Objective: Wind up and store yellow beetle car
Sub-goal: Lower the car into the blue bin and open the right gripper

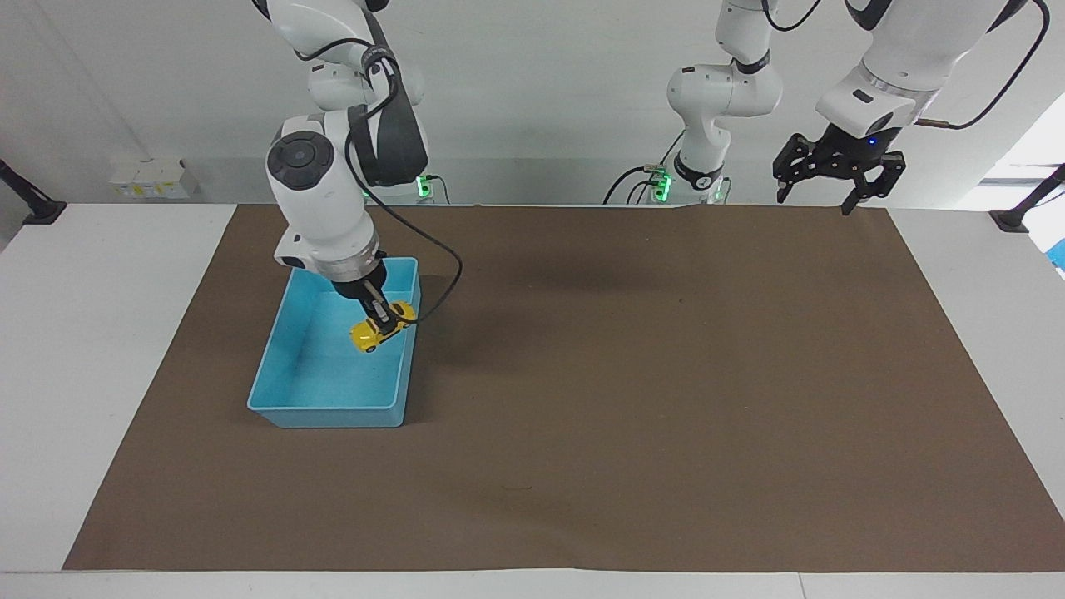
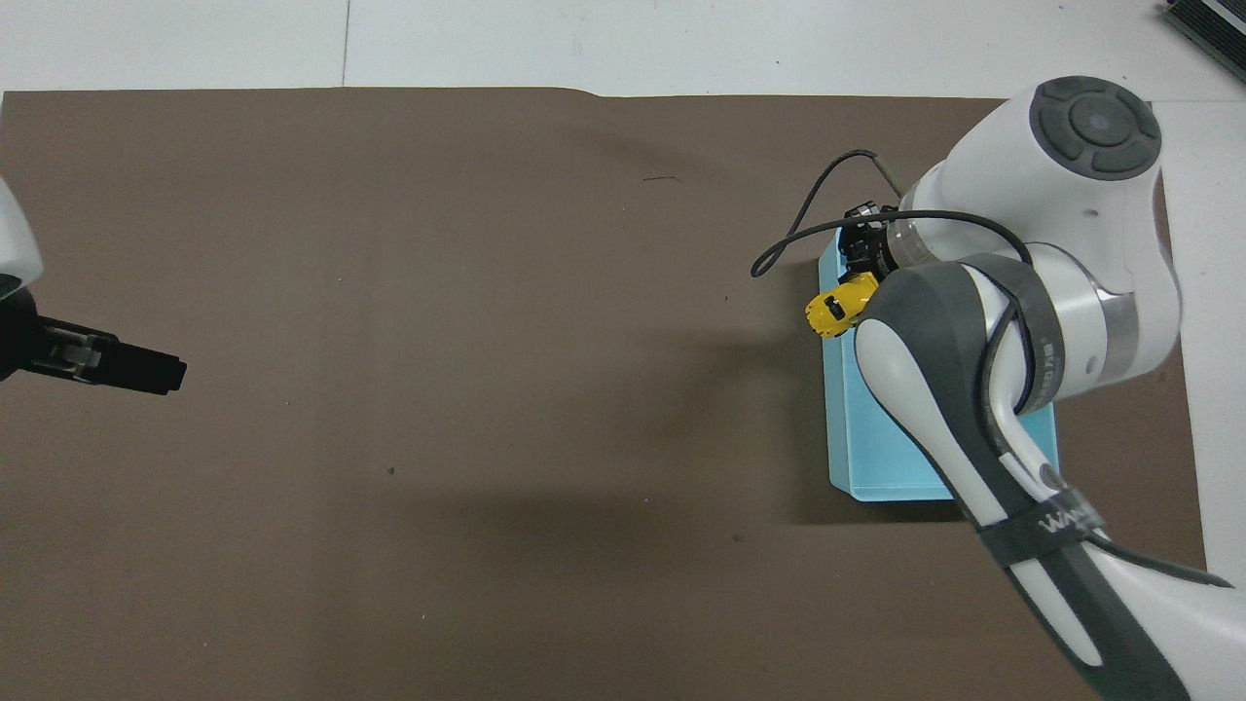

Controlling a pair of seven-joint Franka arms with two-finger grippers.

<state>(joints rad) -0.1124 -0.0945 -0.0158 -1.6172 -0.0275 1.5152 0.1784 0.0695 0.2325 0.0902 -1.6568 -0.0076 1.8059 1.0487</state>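
The yellow beetle car [image 1: 380, 325] [image 2: 839, 304] hangs tilted in the air, pinched by my right gripper [image 1: 378, 320], which is shut on it. Car and gripper are over the inside of the light-blue bin [image 1: 283, 370] [image 2: 847, 458], close to the bin wall that faces the table's middle. In the overhead view the right arm hides most of the gripper and much of the bin. My left gripper [image 1: 836, 179] [image 2: 136, 365] waits open, high over the table edge at the left arm's end, holding nothing.
A brown mat [image 1: 666, 374] covers most of the white table [image 1: 91, 333]. The bin stands on the mat toward the right arm's end. A black cable [image 1: 437, 274] loops from the right wrist beside the bin.
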